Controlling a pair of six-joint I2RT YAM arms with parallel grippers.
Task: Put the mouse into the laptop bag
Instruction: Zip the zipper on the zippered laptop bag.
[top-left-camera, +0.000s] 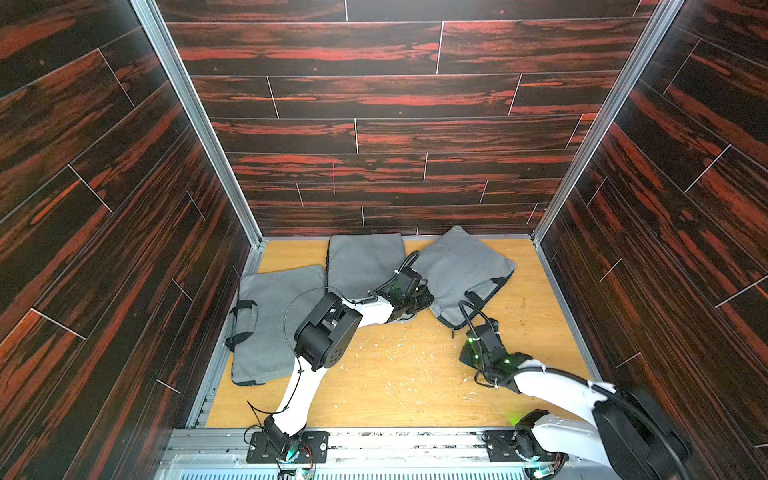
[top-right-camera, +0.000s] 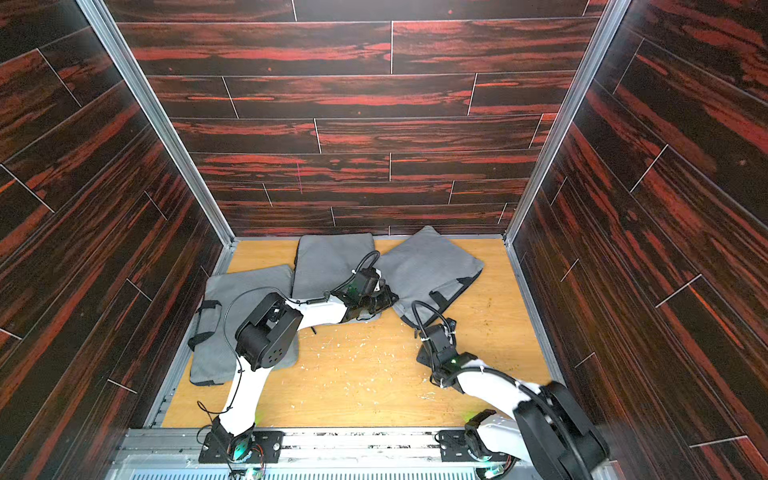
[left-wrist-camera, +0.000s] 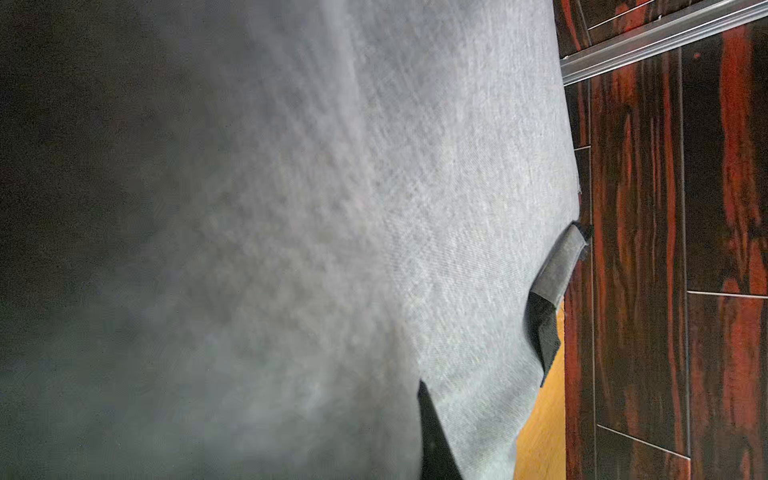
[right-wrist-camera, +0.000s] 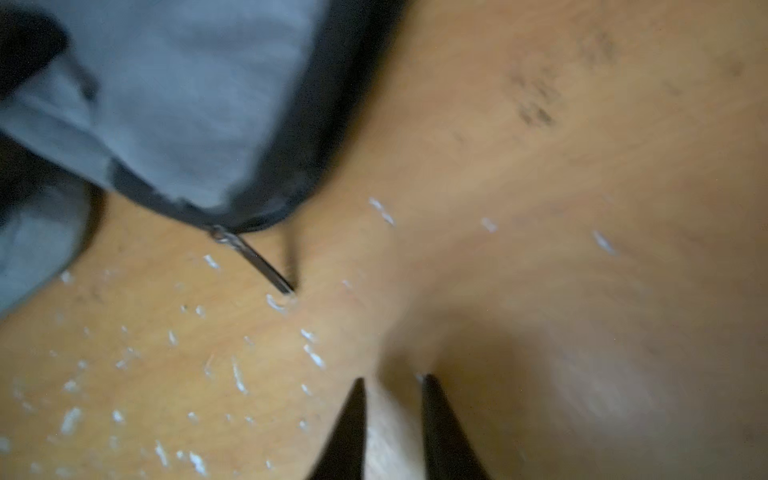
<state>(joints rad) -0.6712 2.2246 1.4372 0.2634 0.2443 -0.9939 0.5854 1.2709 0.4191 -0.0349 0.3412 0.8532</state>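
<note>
Table (top-left-camera: 415, 382): rightmost grey laptop bag (top-left-camera: 457, 266) at 1 o'clock. My L fingers (left-wrist-camera: 434, 440) pinched tight on its 7 o'clock edge fabric. R fingers (right-wrist-camera: 351, 436) part-open, empty, nr zip pull (right-wrist-camera: 253, 264). Mouse: can't see it.

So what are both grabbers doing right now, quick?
Left gripper: shut, seemingly pinching the bag edge.
Right gripper: jaws open, holding nothing.
</note>
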